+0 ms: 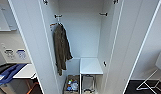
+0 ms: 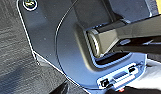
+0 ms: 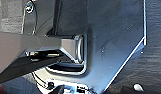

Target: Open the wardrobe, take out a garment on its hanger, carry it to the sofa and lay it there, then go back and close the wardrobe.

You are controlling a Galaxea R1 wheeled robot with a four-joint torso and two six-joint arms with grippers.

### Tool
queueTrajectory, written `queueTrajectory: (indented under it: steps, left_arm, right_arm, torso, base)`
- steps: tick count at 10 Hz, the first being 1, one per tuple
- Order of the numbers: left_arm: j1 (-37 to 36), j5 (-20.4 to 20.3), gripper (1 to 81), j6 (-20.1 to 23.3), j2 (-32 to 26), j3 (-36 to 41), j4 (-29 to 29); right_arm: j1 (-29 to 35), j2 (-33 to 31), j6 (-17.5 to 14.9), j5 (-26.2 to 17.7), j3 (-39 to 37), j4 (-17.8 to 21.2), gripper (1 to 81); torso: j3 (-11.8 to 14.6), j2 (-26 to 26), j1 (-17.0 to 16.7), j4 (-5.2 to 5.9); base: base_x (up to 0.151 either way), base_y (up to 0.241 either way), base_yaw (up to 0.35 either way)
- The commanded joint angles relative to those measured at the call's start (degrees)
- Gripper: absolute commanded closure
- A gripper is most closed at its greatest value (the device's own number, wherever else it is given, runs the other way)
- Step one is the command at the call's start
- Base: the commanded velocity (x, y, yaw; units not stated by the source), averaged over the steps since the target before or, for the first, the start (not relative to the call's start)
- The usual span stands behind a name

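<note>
Olive jacket (image 1: 61,48) hanging; box (image 1: 71,85) w/ items below; white shelf (image 1: 90,66).

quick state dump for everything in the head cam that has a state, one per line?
wardrobe: both doors open, inside visible
olive-green jacket: hanging on the rail at the left, inside the wardrobe
shelf: low on the right, nothing on it
box: on the wardrobe floor under the jacket, open-topped, holding items
</note>
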Motion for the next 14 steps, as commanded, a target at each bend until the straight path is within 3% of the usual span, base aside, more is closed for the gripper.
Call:
queueTrajectory:
  steps: [1,3,7,11,14]
  left_arm:
    - [-4.17,0.09,1.0,8.6,-0.76,-0.02,-10.91]
    - [-4.71,0.1,1.0,8.52,-1.55,0.84,-11.08]
    - [-3.48,-2.63,1.0,8.43,-7.79,10.61,-11.26]
    - [-3.3,-4.04,1.0,8.42,-12.09,16.76,-11.96]
    - [-3.3,-4.3,1.0,8.34,-12.1,17.12,-11.96]
  right_arm:
    - [3.34,0.41,0.09,-4.15,-3.7,-0.23,1.0]
    - [2.37,-0.98,0.0,-3.19,-2.85,-0.58,1.0]
    - [2.29,-10.05,0.0,-2.66,10.19,0.12,1.0]
    - [2.2,-13.12,0.17,-1.87,13.44,0.12,1.0]
    - [1.94,-12.87,0.17,-1.87,13.44,0.12,1.0]
  torso:
    - [0.0,0.0,0.01,0.0]
    - [0.0,0.0,0.01,0.0]
    - [0.0,0.0,0.01,0.0]
    - [0.0,0.0,0.01,0.0]
    - [0.0,0.0,0.01,0.0]
  base:
    - [0.0,0.0,0.0]
    - [0.0,0.0,0.0]
    - [0.0,0.0,0.0]
    - [0.0,0.0,0.0]
    - [0.026,0.0,0.0]
